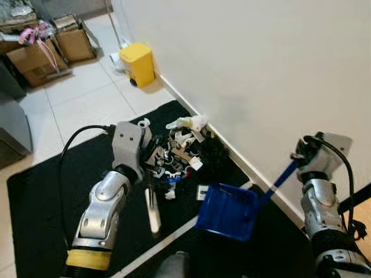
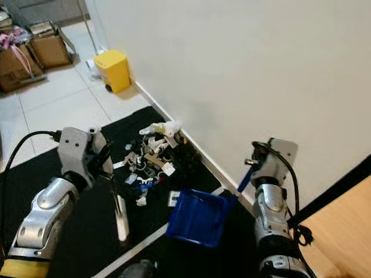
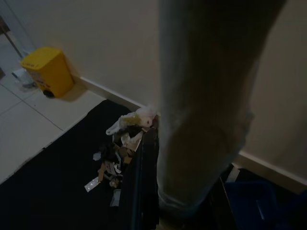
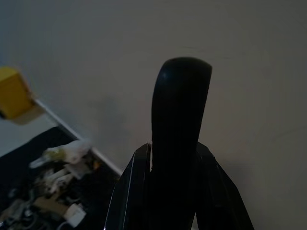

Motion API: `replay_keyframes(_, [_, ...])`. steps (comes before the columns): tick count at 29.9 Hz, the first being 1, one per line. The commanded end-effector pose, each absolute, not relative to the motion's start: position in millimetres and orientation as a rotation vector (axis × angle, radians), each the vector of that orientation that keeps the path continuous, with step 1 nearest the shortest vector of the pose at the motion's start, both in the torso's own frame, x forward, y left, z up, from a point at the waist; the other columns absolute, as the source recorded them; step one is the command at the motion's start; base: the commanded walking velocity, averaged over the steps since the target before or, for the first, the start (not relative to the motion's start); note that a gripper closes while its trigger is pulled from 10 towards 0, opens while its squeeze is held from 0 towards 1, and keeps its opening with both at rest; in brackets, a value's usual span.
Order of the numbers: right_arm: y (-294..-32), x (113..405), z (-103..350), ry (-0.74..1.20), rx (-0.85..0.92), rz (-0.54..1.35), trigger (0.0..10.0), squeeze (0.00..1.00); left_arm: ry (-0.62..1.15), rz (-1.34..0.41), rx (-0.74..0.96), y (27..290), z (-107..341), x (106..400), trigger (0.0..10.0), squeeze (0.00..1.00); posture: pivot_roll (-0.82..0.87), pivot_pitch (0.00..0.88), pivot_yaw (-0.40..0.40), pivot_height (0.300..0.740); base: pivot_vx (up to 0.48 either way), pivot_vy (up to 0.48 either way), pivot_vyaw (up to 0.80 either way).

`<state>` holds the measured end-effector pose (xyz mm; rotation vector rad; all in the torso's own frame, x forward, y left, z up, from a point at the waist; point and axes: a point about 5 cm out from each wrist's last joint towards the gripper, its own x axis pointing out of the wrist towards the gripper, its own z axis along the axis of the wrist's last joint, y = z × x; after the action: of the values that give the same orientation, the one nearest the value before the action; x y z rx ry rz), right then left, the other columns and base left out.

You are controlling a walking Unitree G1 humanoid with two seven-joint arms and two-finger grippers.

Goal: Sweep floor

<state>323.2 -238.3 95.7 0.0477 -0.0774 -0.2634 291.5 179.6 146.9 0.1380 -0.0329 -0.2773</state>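
Note:
A pile of litter (image 1: 179,153), scraps of paper and plastic, lies on the black mat (image 1: 52,197) against the white wall. My left gripper (image 1: 149,162) is shut on a brush with a white handle (image 1: 153,212) that hangs down just left of the pile. In the left wrist view the pale handle (image 3: 201,120) runs up close to the camera beside a black finger (image 3: 144,187). My right gripper (image 1: 301,157) is shut on the handle of a blue dustpan (image 1: 227,211). The pan hangs tilted above the mat, right of the pile. The dark handle (image 4: 180,124) stands between the right fingers (image 4: 127,191).
A yellow bin (image 1: 137,63) stands by the wall beyond the mat. Cardboard boxes (image 1: 46,49) sit on the tiled floor at the far left, with a grey object (image 1: 11,121) at the left edge. A wooden surface (image 2: 342,231) shows at the lower right.

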Motion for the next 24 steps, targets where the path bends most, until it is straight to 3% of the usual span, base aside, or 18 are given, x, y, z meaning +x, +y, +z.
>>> replay_keyframes(1, [-236.3,324.3,100.6,-0.119,0.047,-0.258,10.0,0.00,-0.071,-0.267,0.162,180.9,154.4,293.1,10.0,0.00,0.18,0.100,0.045,0.740,0.480,0.000,0.00])
replay_keyframes(10, [-236.9,324.2,99.8,-0.119,0.049,-0.260,10.0,0.00,-0.070,-0.265,0.168,180.6,154.2,293.5,10.0,0.00,0.18,0.102,0.048,0.740,0.360,0.000,0.00])
replay_keyframes(24, [-240.8,322.3,97.0,-0.111,0.046,-0.272,10.0,0.00,-0.058,-0.250,0.173,181.2,153.2,294.9,10.0,0.00,0.18,0.106,0.049,0.740,0.000,0.000,0.00])
